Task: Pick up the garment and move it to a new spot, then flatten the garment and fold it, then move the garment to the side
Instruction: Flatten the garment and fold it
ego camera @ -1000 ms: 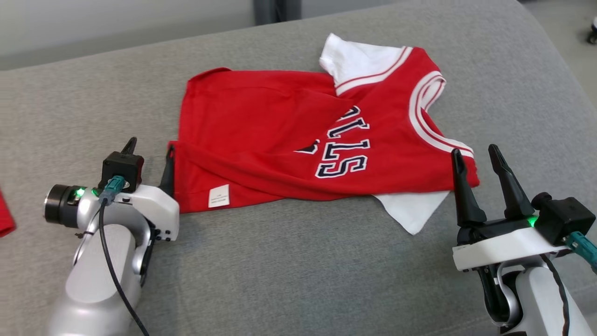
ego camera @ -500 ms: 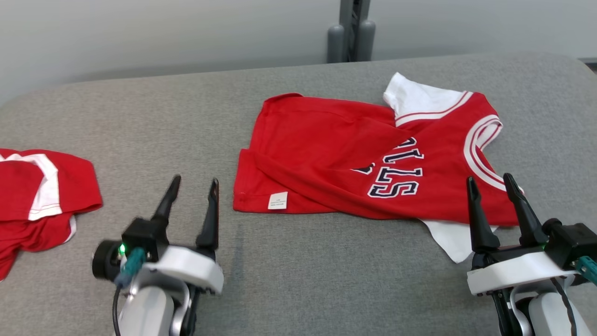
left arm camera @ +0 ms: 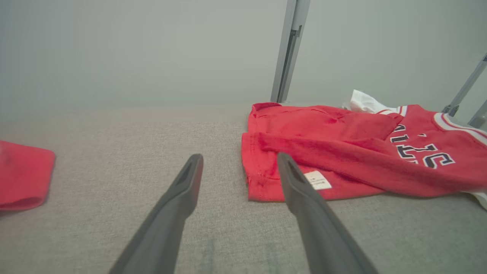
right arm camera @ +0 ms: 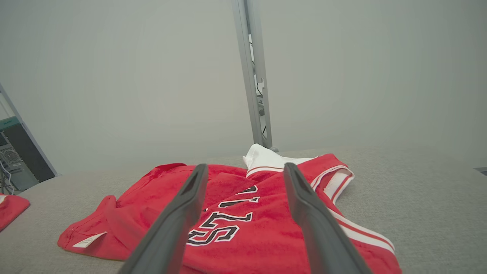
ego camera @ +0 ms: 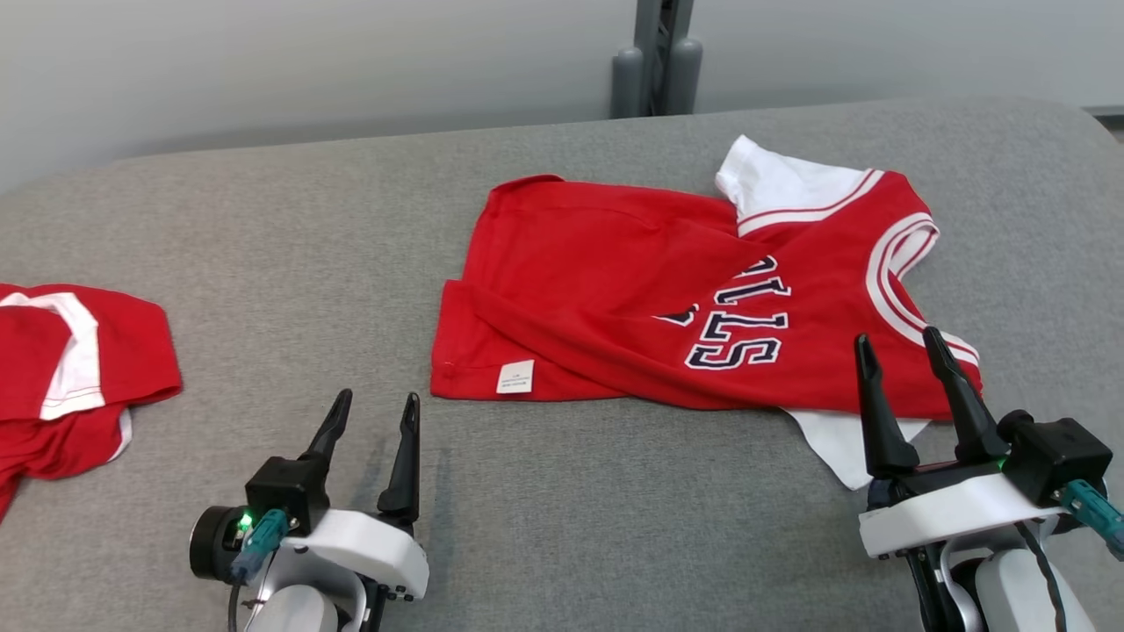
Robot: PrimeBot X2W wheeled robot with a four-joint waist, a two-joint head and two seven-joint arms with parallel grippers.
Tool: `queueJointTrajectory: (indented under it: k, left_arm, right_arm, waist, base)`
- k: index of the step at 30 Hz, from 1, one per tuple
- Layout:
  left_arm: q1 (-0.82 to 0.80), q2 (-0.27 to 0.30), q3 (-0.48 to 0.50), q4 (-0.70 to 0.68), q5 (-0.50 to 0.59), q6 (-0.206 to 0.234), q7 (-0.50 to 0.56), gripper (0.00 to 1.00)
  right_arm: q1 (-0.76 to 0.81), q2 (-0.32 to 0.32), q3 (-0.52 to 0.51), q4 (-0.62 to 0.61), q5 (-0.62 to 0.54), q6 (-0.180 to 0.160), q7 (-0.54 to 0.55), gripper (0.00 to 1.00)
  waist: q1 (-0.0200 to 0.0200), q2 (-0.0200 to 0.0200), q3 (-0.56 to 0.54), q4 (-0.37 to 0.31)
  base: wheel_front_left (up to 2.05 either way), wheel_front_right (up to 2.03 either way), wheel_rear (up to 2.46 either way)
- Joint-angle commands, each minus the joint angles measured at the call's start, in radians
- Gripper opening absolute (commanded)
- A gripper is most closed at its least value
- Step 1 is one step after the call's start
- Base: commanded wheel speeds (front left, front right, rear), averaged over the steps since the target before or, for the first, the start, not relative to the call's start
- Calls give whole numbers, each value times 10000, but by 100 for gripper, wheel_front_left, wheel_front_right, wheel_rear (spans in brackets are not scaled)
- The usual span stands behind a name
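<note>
Drawn back from the hem it stood against a second ago, the robot's left gripper [ego camera: 377, 398] now hovers near the lower left corner of the red short-sleeved jersey with white sleeves and dark block lettering [ego camera: 615, 281], apart from the cloth, while the head camera itself has swung to take in more of the left side. Both tools stand with their long dark fingers spread wide and nothing held; the right gripper [ego camera: 897, 337] is poised at the jersey's near right corner, over the white sleeve that pokes out there. The jersey lies sideways on the grey woven fabric surface [ego camera: 571, 527], collar to the right and hem to the left, with its far side folded over toward the near edge in a slanting flap that hides part of the lettering and shows a small white label [ego camera: 515, 376] at the hem. By the look of it, the move and flattening are done and a first lengthwise fold is in place, though uneven; further folding and the shift to the side seem to remain. Another red and white garment [ego camera: 79, 369] sits bunched at the far left, well apart.
</note>
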Motion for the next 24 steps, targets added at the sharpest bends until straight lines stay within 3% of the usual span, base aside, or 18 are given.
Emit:
queueJointTrajectory:
  k: [1,14,24]
  left_arm:
    - [-377,48,-23,390,26,8,106,100]
    - [-2195,371,-153,2461,131,-71,476,100]
    - [-2870,389,-208,3575,59,18,331,98]
  right_arm:
    - [-100,-6,43,11,12,-7,26,100]
    - [-366,22,-32,47,113,-7,-54,100]
    - [-403,35,-113,110,178,-7,-76,100]
  waist:
    - [0,-1,264,-278]
    - [0,-1,1087,-1140]
    - [0,-1,1195,-1267]
  base:
    - [0,0,0]
    - [0,0,0]
    - [0,0,0]
